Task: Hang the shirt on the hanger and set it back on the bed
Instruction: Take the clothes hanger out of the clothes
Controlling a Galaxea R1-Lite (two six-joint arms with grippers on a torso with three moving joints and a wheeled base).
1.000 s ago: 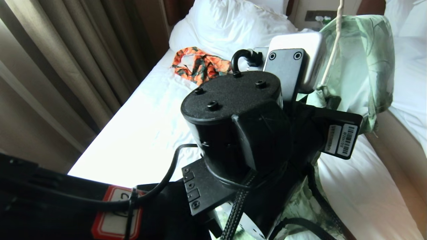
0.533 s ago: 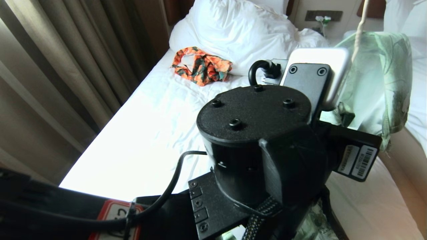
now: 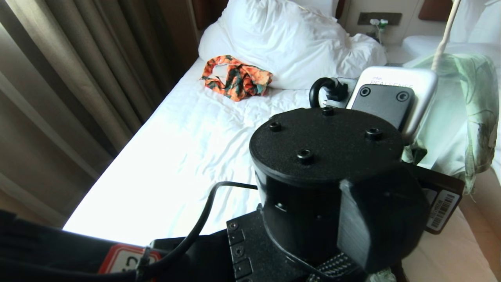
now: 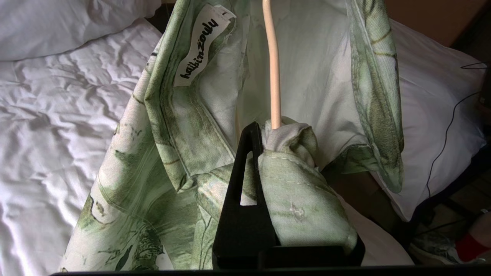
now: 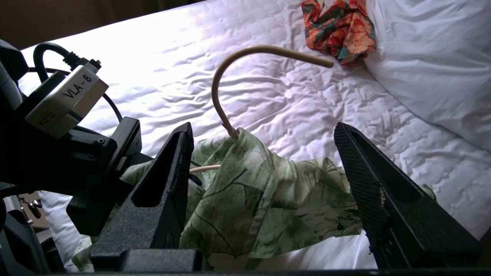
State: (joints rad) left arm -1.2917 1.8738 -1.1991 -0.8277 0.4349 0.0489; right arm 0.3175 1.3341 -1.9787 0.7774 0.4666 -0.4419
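The light green leaf-print shirt (image 4: 184, 126) hangs bunched on the cream wire hanger (image 4: 273, 76) above the bed (image 3: 176, 156). My left gripper (image 4: 268, 128) is shut on the hanger's wire with a fold of shirt cloth wrapped round it. One black finger (image 4: 245, 172) shows; cloth covers the other. In the head view my left arm (image 3: 332, 188) fills the middle, with the shirt (image 3: 469, 117) and hanger (image 3: 442, 39) beyond it at the right. My right gripper (image 5: 263, 126) is open, its fingers standing either side of the shirt (image 5: 249, 199) without touching it, below the hanger's hook (image 5: 238, 53).
An orange-and-green floral garment (image 3: 235, 80) lies on the sheet by the big white pillow (image 3: 285, 39). Brown curtains (image 3: 58, 78) run along the bed's left side. A second white bed (image 3: 481, 39) stands at the right, across a narrow gap.
My left arm has swung to the right and nearer the head camera, carrying the shirt and hanger with it. The bed and the orange garment have stayed put.
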